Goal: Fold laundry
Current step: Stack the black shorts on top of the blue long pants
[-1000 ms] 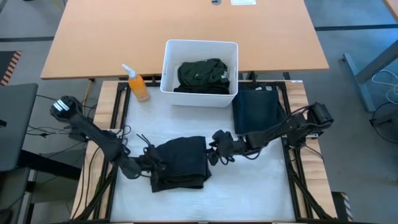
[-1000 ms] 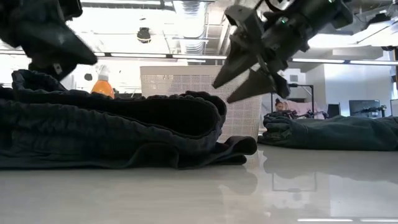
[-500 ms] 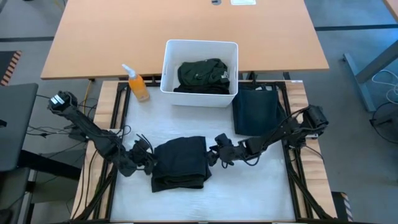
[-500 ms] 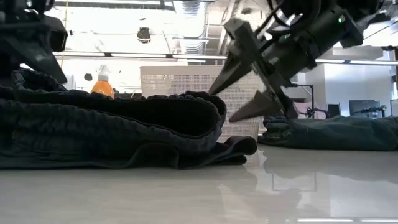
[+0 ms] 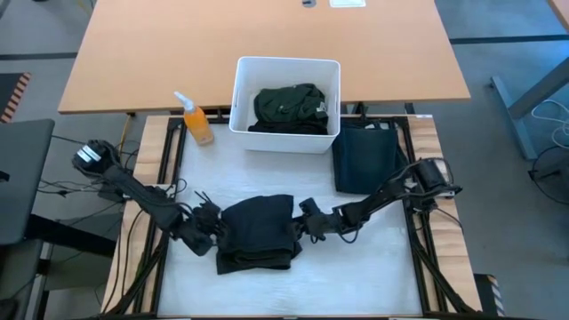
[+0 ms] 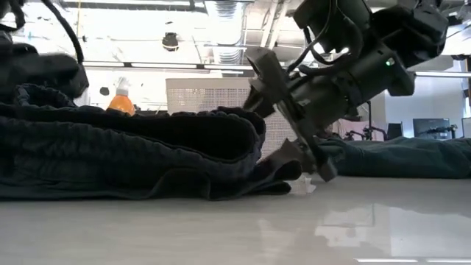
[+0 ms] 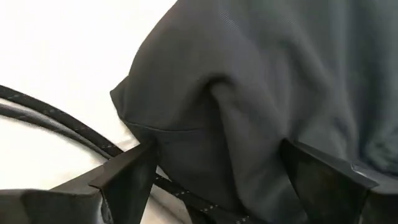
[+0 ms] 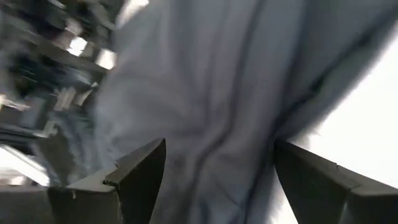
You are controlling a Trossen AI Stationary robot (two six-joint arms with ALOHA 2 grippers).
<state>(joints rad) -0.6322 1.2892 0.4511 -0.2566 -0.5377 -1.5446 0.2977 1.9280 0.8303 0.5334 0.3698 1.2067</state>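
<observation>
White table (image 5: 373, 258) | white bin (image 5: 242, 98): dark green shirt (image 5: 289, 107) inside

Bare table (image 5: 356, 267) lies open before the black garment (image 5: 258, 233).

No legible text, label, brand or number anywhere in view.

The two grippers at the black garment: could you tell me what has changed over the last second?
The right gripper, which hovered above the table, has dropped to the right edge of the folded black garment, its open fingers either side of that edge. The left gripper has opened and sits at the garment's left edge. Neither has closed on the cloth. The garment, white bin, spray bottle and navy trousers have not moved.
</observation>
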